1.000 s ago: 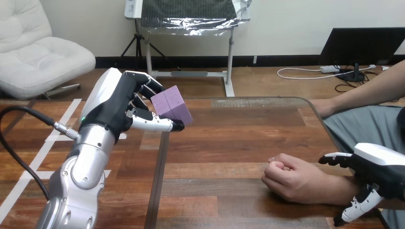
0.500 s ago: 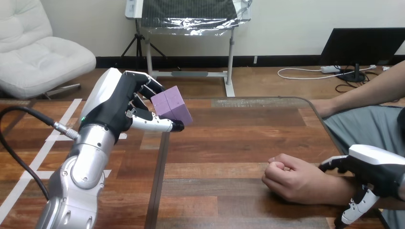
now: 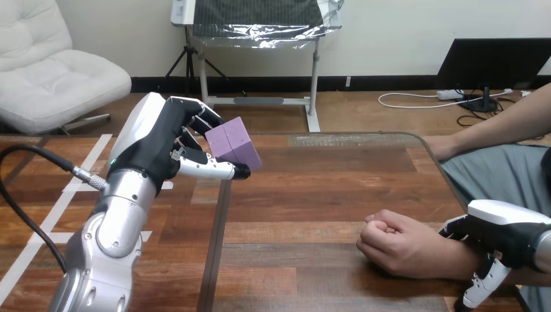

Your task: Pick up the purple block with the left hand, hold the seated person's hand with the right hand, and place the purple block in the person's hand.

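Moved since a second earlier: right hand [image 3: 505,229], shifted slightly leftward along the person's forearm; all else unchanged. Left hand [image 3: 156,146]: raised at the left above the surface [image 3: 312,188], fingers and thumb curled round purple block [image 3: 234,144], which sat tilted at the hand's right side, clear of the surface. Person's hand [image 3: 393,242]: closed in a fist, resting on the surface, centre-right. Right hand: set over the person's wrist [image 3: 455,257]; it was not yet gripping.
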Action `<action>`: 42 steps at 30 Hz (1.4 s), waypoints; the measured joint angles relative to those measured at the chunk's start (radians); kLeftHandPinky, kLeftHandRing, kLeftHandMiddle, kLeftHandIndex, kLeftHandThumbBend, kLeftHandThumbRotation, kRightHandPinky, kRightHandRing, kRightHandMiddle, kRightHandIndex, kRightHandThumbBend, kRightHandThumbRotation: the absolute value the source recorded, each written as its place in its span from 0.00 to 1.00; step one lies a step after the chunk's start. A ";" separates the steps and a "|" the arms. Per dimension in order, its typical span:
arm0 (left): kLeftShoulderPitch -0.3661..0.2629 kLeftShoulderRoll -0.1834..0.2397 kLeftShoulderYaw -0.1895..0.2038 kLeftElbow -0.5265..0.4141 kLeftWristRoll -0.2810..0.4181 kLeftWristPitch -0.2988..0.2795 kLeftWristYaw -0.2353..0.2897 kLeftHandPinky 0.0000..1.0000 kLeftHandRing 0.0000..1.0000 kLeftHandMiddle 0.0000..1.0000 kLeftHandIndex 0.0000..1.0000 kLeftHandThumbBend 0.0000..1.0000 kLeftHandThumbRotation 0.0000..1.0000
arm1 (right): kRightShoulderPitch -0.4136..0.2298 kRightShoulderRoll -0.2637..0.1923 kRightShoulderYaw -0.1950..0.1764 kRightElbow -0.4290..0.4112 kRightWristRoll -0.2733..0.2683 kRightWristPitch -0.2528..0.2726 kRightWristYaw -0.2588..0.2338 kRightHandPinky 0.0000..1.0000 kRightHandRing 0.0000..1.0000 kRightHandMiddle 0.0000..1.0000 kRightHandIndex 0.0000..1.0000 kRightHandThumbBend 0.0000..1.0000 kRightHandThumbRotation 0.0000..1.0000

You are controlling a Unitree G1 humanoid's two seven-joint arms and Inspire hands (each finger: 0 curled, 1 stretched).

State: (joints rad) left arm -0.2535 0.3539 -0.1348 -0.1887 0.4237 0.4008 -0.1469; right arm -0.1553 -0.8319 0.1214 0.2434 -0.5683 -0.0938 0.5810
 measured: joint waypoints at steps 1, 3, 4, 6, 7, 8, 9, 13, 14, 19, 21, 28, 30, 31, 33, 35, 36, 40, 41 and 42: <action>0.000 0.000 0.000 0.000 0.000 0.000 0.000 0.28 0.34 0.40 0.45 0.70 0.00 | -0.001 0.000 0.000 0.000 0.000 -0.001 0.000 0.46 0.64 0.71 0.73 1.00 0.09; 0.000 0.000 0.001 0.000 0.000 0.000 0.000 0.27 0.34 0.40 0.45 0.70 0.00 | -0.002 0.000 0.000 0.000 0.000 -0.002 0.001 0.46 0.64 0.70 0.72 1.00 0.09; 0.000 0.000 0.001 0.000 0.000 0.000 0.000 0.27 0.34 0.40 0.45 0.70 0.00 | -0.003 0.000 0.001 0.000 0.000 -0.003 0.002 0.46 0.64 0.70 0.72 1.00 0.09; 0.000 0.000 0.001 0.000 0.000 0.000 0.000 0.27 0.34 0.40 0.45 0.70 0.00 | -0.005 0.000 0.004 0.001 0.000 -0.003 0.002 0.47 0.64 0.70 0.71 1.00 0.09; 0.000 0.000 0.002 0.000 0.000 0.000 0.000 0.27 0.34 0.40 0.45 0.70 0.00 | -0.005 0.000 0.007 0.001 -0.001 -0.004 0.002 0.46 0.63 0.69 0.70 1.00 0.09; 0.000 0.000 0.002 0.000 0.000 -0.001 0.000 0.27 0.34 0.40 0.45 0.70 0.00 | -0.005 0.000 0.009 0.002 -0.001 -0.004 0.001 0.46 0.63 0.69 0.70 1.00 0.08; 0.000 0.000 0.002 0.000 0.000 -0.001 0.000 0.27 0.34 0.40 0.45 0.70 0.00 | -0.006 0.000 0.011 0.002 -0.001 -0.004 0.000 0.45 0.62 0.68 0.70 1.00 0.08; 0.000 0.000 0.002 0.000 0.000 -0.002 0.000 0.27 0.34 0.40 0.45 0.71 0.00 | -0.011 0.000 0.020 0.003 -0.005 -0.002 -0.003 0.42 0.58 0.65 0.69 1.00 0.08; 0.000 0.000 0.002 0.000 0.000 -0.003 0.000 0.27 0.34 0.40 0.45 0.71 0.00 | -0.013 0.000 0.022 0.003 -0.007 0.000 -0.003 0.42 0.57 0.65 0.68 1.00 0.08; 0.000 0.000 0.002 0.000 0.000 -0.007 0.000 0.27 0.34 0.40 0.45 0.70 0.00 | -0.022 0.000 0.034 0.003 -0.017 0.010 -0.003 0.34 0.47 0.57 0.68 1.00 0.08; 0.000 0.000 0.002 0.000 0.000 -0.008 0.000 0.27 0.34 0.40 0.45 0.70 0.00 | -0.025 0.000 0.039 0.003 -0.019 0.010 -0.003 0.31 0.43 0.54 0.68 1.00 0.08; 0.000 0.001 0.003 -0.001 -0.001 -0.009 0.000 0.27 0.34 0.40 0.45 0.70 0.00 | -0.032 0.001 0.058 0.003 -0.030 0.019 -0.002 0.27 0.38 0.49 0.65 0.98 0.09; 0.000 0.001 0.004 -0.001 -0.001 -0.010 0.000 0.27 0.34 0.40 0.45 0.70 0.00 | -0.033 0.001 0.064 0.003 -0.034 0.019 -0.004 0.25 0.35 0.47 0.64 0.98 0.09; 0.000 0.001 0.004 -0.001 -0.001 -0.010 0.000 0.27 0.34 0.40 0.45 0.70 0.00 | -0.033 0.001 0.066 0.003 -0.036 0.019 -0.005 0.24 0.33 0.45 0.64 0.98 0.09; 0.000 0.001 0.006 -0.001 -0.001 -0.010 0.000 0.27 0.34 0.40 0.45 0.70 0.00 | -0.033 0.002 0.069 0.003 -0.039 0.019 -0.009 0.21 0.30 0.42 0.62 0.97 0.09; 0.000 0.001 0.008 -0.001 -0.001 -0.010 -0.001 0.27 0.34 0.40 0.45 0.70 0.00 | -0.034 0.002 0.071 0.004 -0.039 0.018 -0.015 0.18 0.27 0.39 0.61 0.96 0.08; 0.000 0.001 0.010 -0.001 -0.001 -0.010 -0.001 0.27 0.34 0.40 0.45 0.70 0.00 | -0.034 0.002 0.071 0.005 -0.039 0.018 -0.017 0.16 0.23 0.35 0.60 0.95 0.07; 0.000 0.001 0.014 -0.001 -0.001 -0.010 -0.001 0.27 0.34 0.40 0.45 0.70 0.00 | -0.034 0.002 0.072 0.010 -0.039 0.011 -0.031 0.12 0.19 0.30 0.57 0.94 0.06; 0.000 0.001 0.015 -0.001 -0.001 -0.010 -0.001 0.27 0.34 0.40 0.45 0.70 0.00 | -0.034 0.002 0.072 0.013 -0.039 0.008 -0.036 0.11 0.18 0.29 0.57 0.94 0.06; 0.000 0.001 0.015 -0.001 -0.001 -0.010 -0.001 0.27 0.34 0.40 0.45 0.70 0.00 | -0.034 0.001 0.072 0.015 -0.040 0.005 -0.040 0.10 0.17 0.29 0.56 0.93 0.05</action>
State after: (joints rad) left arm -0.2534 0.3550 -0.1193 -0.1893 0.4224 0.3907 -0.1480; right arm -0.1892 -0.8304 0.1936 0.2585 -0.6080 -0.0884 0.5407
